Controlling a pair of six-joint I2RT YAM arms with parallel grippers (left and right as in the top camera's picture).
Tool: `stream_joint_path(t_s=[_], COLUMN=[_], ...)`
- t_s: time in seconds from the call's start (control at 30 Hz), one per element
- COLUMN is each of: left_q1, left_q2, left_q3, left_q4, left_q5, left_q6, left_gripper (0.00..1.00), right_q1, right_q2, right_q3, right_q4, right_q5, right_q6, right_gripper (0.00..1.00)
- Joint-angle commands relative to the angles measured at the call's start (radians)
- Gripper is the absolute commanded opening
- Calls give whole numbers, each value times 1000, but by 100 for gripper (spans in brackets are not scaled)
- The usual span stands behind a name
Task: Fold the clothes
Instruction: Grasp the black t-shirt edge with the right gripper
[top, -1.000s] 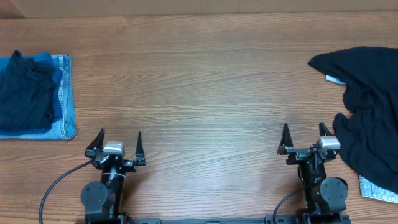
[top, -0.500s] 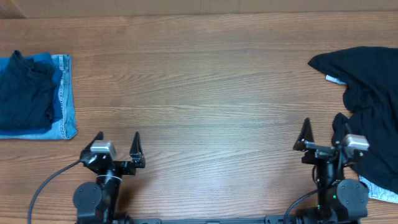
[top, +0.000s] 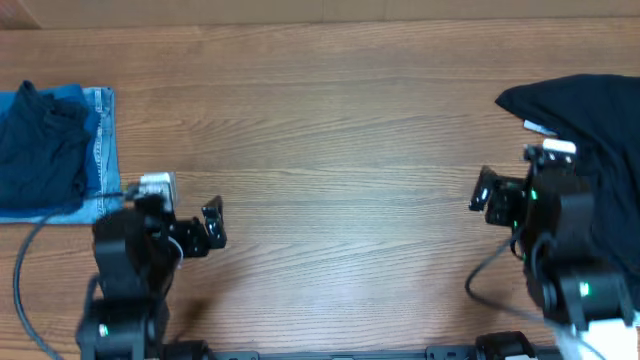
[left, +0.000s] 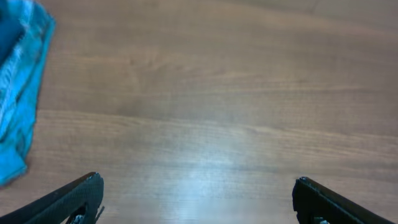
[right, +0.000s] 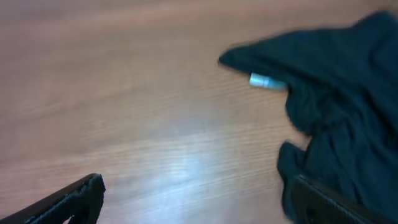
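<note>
The left gripper (left: 196, 204) hung with its fingers wide apart and empty over the table (left: 217, 93), the folded pile (left: 15, 87) lying off to its left. The right gripper (right: 196, 202) was likewise spread and empty; the crumpled dark garment (right: 339, 118) lay ahead to its right, a pale tag (right: 264, 81) at its edge.

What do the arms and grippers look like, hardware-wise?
The left arm and right arm are black with rounded joint housings, each carrying a white block near the wrist and a grey cable. The right arm shows green lights. The left gripper and right gripper have black tapered fingers.
</note>
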Motion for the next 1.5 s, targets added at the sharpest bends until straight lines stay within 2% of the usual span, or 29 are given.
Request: stream_joint_path(t_s=[0.0,0.13,0.23,0.43,0.57,0.87,1.03,1.1,1.13,1.17,1.2,1.23,1.27,1.37,1.47], left_q1=[-6,-6,-6,-6,-6,-6,-6,-6,-6,-6,-6,-6,-6,-6,-6], left_q2=[160,286,333,361,362,362,362,362,362,362,362,362,362,362,362], left_q3=[154,231,235,235,235,235,235,235,235,235,235,235,235,235,235], left_q4=[-100,-158,-157,-156,-152,-149,-150,-150,-150,-149,-149,-150,-150,-149,-148], left_q5=[19,27,27,26,26,26,26,26,26,26,26,26,26,26,25], left_q6=[54,53,45,37,37,37,38,37,37,37,37,37,37,37,38], left_gripper=[100,100,100,100,100,100,100,100,100,100,100,100,100,100,100], right_q1=[5,2,-48,-386,-529,-584,-584,-584,-584,-584,-584,-584,-584,-583,-577], right_q2=[159,264,331,564,714,969,1012,1012,1012,1012,1012,1012,1012,1011,991], right_q3=[153,195,195,195,194,194,193,193,193,193,193,193,193,211,320], right_q4=[-78,-102,-100,-108,-106,-76,-49,-42,-42,-42,-43,-42,-43,-58,-161], right_q5=[-102,-113,22,-36,-105,-134,-95,-96,-96,-96,-96,-97,-98,-160,-269], right_q6=[7,8,137,206,205,205,205,205,205,205,205,206,206,205,164], right_gripper=[100,100,100,100,100,99,97,82,70,56,34,17,4,4,4])
